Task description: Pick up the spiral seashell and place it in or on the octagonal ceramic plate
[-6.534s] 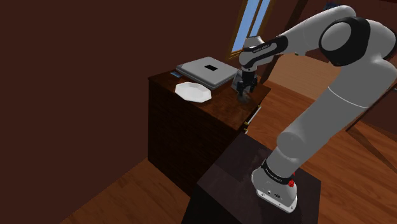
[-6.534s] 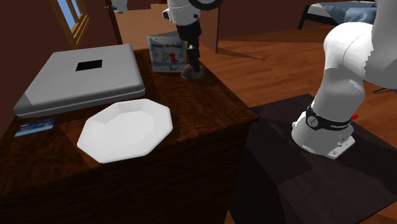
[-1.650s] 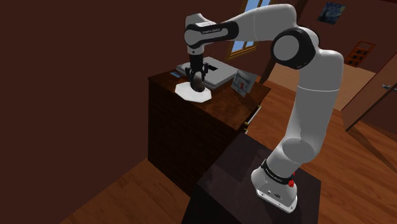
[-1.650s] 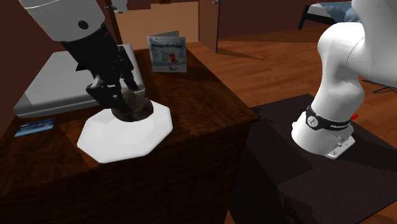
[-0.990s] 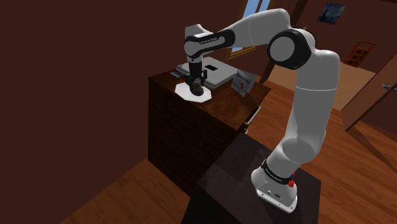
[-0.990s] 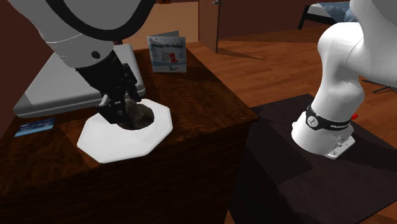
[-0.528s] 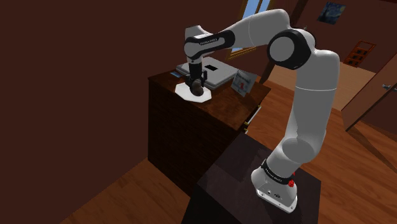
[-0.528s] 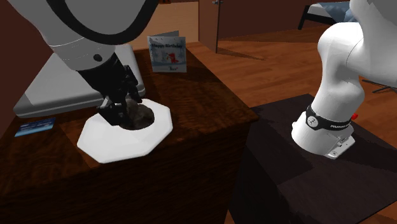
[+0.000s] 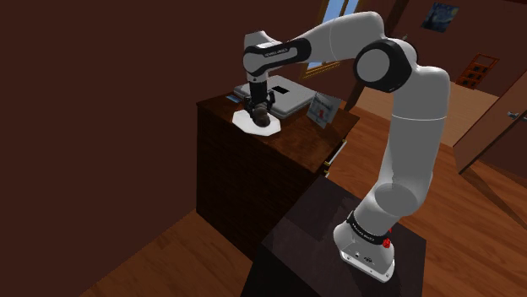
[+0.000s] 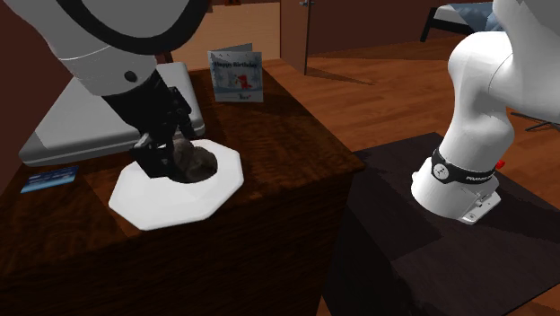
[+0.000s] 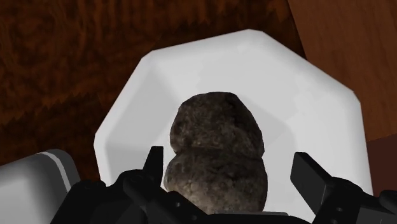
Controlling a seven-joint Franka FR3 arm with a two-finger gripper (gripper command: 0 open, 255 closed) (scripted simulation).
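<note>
On the dark wooden cabinet, the pincer, fingers spread, straddles the seashell on the white plate.

arm: rises upright from its base, bends at the elbow, forearm reaches towards the shoulder view's left | wrist: directly above the pincer, turned straight down | pincer: vertical, tips lowest | fingers: spread well apart, one each side

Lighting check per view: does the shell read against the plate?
Wrist view: dark mottled seashell stands out sharply on the bright white plate. Second exterior view: good contrast too, dim overall. Shoulder view: seashell blends into the black gripper; picture dark.
</note>
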